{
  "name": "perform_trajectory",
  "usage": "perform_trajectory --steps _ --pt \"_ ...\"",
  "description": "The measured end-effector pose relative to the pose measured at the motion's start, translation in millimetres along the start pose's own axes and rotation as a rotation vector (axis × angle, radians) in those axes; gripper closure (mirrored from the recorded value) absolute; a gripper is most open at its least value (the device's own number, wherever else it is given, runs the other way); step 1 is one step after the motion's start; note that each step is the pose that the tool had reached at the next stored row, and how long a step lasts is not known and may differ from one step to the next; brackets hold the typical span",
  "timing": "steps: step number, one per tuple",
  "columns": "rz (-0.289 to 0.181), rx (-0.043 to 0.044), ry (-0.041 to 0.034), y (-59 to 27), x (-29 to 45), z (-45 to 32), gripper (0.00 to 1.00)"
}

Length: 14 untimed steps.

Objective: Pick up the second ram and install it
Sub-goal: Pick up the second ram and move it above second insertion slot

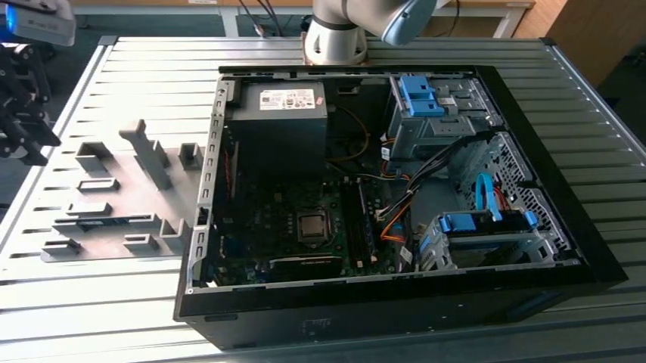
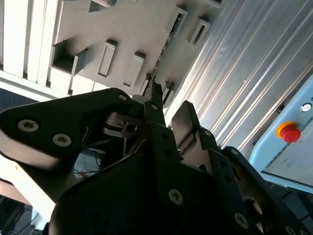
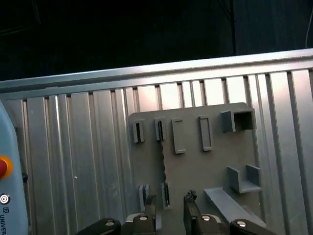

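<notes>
**op_asks:** So where was the second ram at that point, and was the arm actually on it?

**reply:** Nope, your second ram was parked in the grey fixture plate, standing on its thin edge between the little bracket blocks at each end. That's why it sat like that: the blocks kept it upright with the long top edge free to grab. In the exterior view it was the thin bluish strip in the lower left of the frame, on the plate beside the open computer case and well apart from the motherboard it's meant for.

**op_asks:** And the gripper?

**reply:** Your gripper was empty and hanging above the plate, not touching anything. Its fingers were spread with a clear gap, and in the first wrist view that gap lined up roughly with the stick's long edge, which I'd guess was deliberate, one finger for each flat face. In the exterior view the gripper was up at the left edge of the frame, off past the plate's far side over the ribbed worktop. So I'd say the pick hadn't happened. I couldn't tell what was seated in the board's slots.
</notes>
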<state>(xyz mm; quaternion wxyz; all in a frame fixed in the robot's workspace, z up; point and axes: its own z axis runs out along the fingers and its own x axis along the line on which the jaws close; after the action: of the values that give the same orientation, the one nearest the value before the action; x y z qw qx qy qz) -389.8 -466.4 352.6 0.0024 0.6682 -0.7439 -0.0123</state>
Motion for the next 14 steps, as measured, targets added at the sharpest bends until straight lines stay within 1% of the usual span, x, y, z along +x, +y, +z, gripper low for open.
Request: perform_trajectory --steps 3,4,10,14 --pt "-0.056 -0.0003 0.0012 -0.1 0.1 3.9 0.64" --pt "-0.066 -0.0004 0.0014 0.1 0.1 5.4 0.64" --pt "-0.07 -0.0002 0.0014 3.4 0.8 16.4 0.64" --pt "-0.07 0.002 0.0013 5.5 1.2 23.4 0.64"
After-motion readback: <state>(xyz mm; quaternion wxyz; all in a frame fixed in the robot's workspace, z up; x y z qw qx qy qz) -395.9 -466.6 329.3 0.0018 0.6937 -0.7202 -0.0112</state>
